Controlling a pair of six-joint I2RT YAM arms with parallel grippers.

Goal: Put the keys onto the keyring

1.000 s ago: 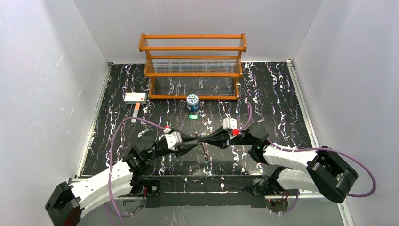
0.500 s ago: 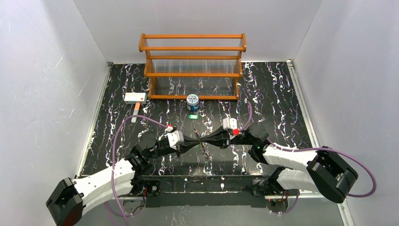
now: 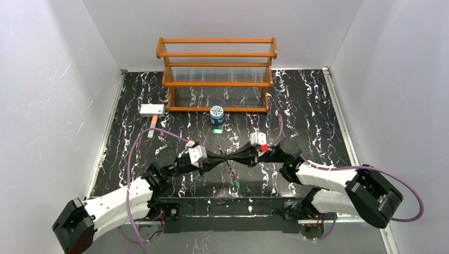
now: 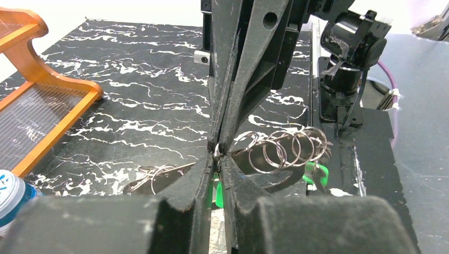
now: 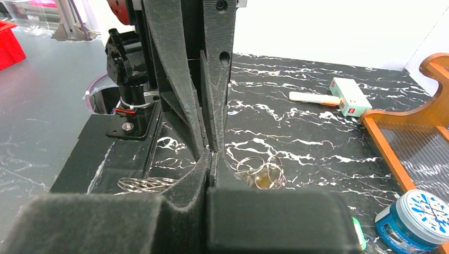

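1. Grippers. I have the left gripper (image 4: 217,163) and the right gripper (image 5: 210,157) nose to nose over the near-centre of the table (image 3: 310,108). The right jaws are clenched, with the pads pressed flat together. The left jaws stand almost together with a thin slit between them. A glint of metal sits at the meeting point, and I cannot tell whether the left jaws clamp it or merely touch it.

2. Task items. The keyring (image 3: 231,172), a string of linked wire loops, runs from the fingertips toward 6 o'clock. It ends at a green key (image 3: 238,184) close to the black base plate (image 3: 212,203). Some loose rings (image 5: 259,172) lie on the 12 o'clock side of the tips. A second green key (image 3: 216,131) lies apart at 12 o'clock, just beside the blue-and-white can (image 3: 216,114).

3. Edges and room. White walls close in at 9, 12 and 3 o'clock. The wooden rack (image 3: 217,54) stands against the far wall. A white box (image 3: 152,109) sits at 10 o'clock, near the left rail. A band of bare marble separates the fingertips from the second green key. More open marble lies at 2 o'clock.
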